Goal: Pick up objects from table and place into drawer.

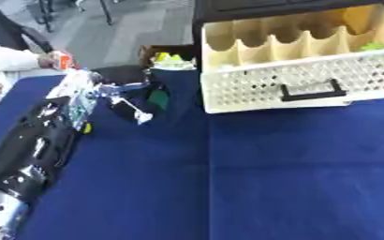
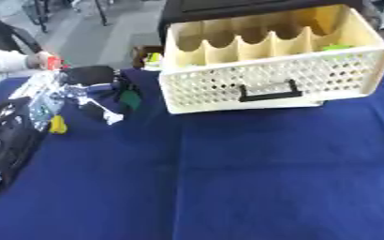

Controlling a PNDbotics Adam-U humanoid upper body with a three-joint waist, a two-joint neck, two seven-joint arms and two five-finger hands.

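Fingers [image 1: 138,114] of our left hand [image 1: 123,101], upper left of the frame: blurred, so we cannot tell whether they are spread or pinching. Left arm [image 1: 40,140]: runs up from the lower left corner across the blue tablecloth [image 1: 253,178]. Green object [image 1: 158,97]: just beside the hand; contact unclear. Cream perforated drawer [image 1: 310,75]: pulled open at upper right, black handle [image 1: 312,91], dividers inside, a green item [image 2: 336,47] in its far right compartment. Right eye view alone shows a small yellow piece [image 2: 57,124] beside our arm clearly.
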